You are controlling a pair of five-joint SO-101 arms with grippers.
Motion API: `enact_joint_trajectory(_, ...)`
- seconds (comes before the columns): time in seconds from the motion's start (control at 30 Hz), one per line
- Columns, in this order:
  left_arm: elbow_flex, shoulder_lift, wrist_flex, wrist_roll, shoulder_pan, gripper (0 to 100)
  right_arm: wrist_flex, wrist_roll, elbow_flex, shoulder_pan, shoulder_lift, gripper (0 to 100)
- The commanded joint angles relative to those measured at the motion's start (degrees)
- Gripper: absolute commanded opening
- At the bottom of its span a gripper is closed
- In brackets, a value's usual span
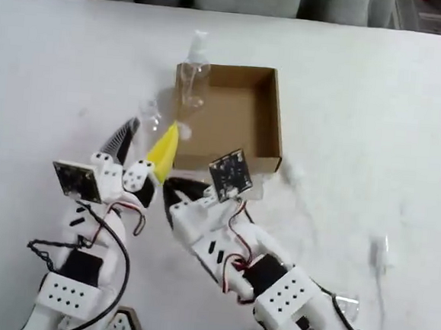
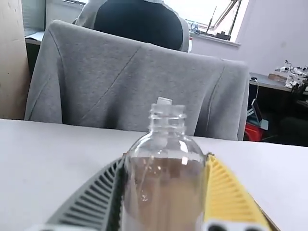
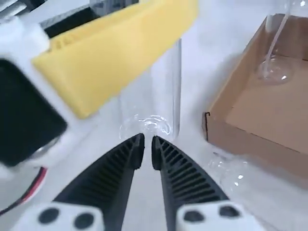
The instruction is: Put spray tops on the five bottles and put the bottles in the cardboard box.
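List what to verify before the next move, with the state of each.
1. The bottle sits in the left gripper: ok.
2. Its neck is bare and points up: ok.
3. The right gripper carries a top: not ok; it is shut and nothing shows in it.
4. A loose top lies on the table: ok, right of the box.
5. Room in the box: ok; one capped bottle stands in a corner.
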Motion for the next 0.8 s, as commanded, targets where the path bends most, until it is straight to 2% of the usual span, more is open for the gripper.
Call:
enact_joint_trajectory(0.0,-0.79,-1.8,-0.18,0.0,0.84,2,0.4,0.18,-2.73,-1.1,-1.1,1.7)
enact_joint_trajectory(0.3,1.14,-1.8,-0.26,0.0,5.93,2,0.48,0.09,-2.64,-1.1,-1.1,1.7)
enact_joint_trajectory(0.67,1.14,-1.8,0.0,0.0,6.11,2,0.48,0.18,-2.55,2.33,-1.01,1.7)
enact_joint_trajectory(0.77,0.7,-1.89,2.81,0.0,6.2,2,0.48,0.18,-2.55,2.42,-1.01,1.7)
